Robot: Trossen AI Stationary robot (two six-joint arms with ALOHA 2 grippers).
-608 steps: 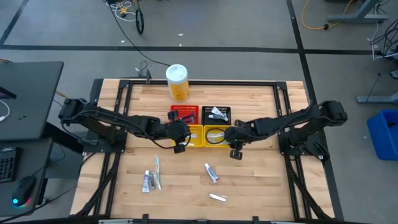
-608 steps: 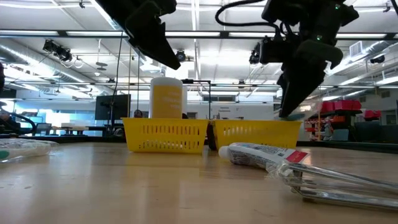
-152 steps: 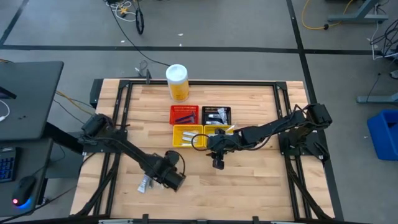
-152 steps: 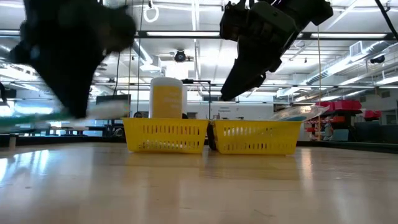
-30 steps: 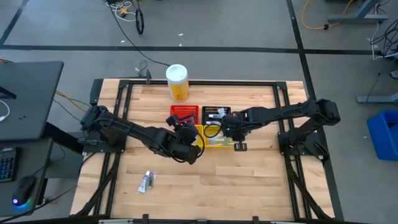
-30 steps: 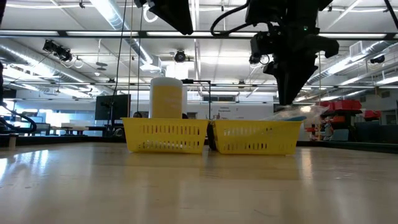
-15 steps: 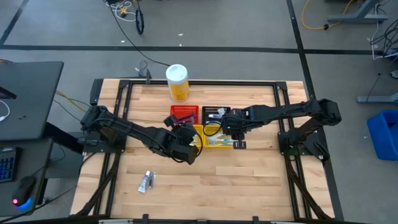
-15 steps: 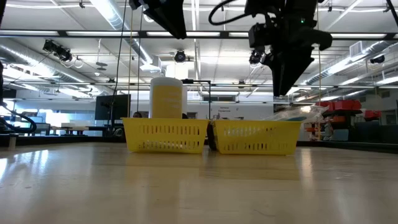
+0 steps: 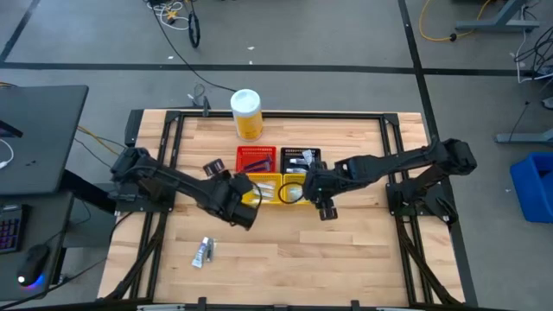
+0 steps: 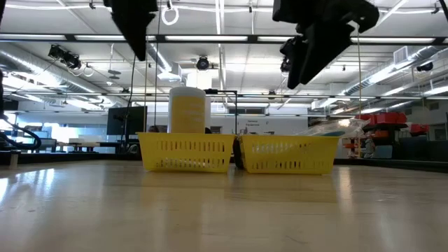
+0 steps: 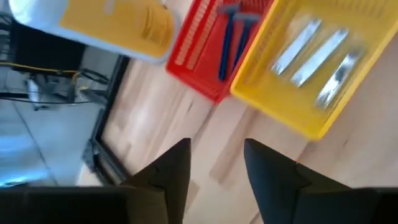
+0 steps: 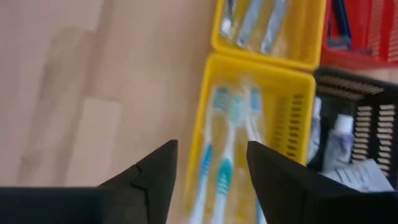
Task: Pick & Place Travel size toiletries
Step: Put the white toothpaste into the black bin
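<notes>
High view: wood table [image 9: 346, 259], grey floor | both claws spread, empty | one tube [image 9: 203, 252] outside baskets

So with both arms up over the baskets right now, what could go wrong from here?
One small tube lies beside a small grey item on the table near its front edge; the left gripper, open and empty, has the shorter reach to it. The right gripper, also open, hangs over the yellow basket of toothbrushes; their ends stick past the rim, so a low pass might snag them.

3 silvery tubes [image 11: 314, 57] in a yellow basket [image 11: 292, 112] upper right; 2 blue razors [image 11: 231, 36] in the red basket [image 11: 199, 68] beside it
</notes>
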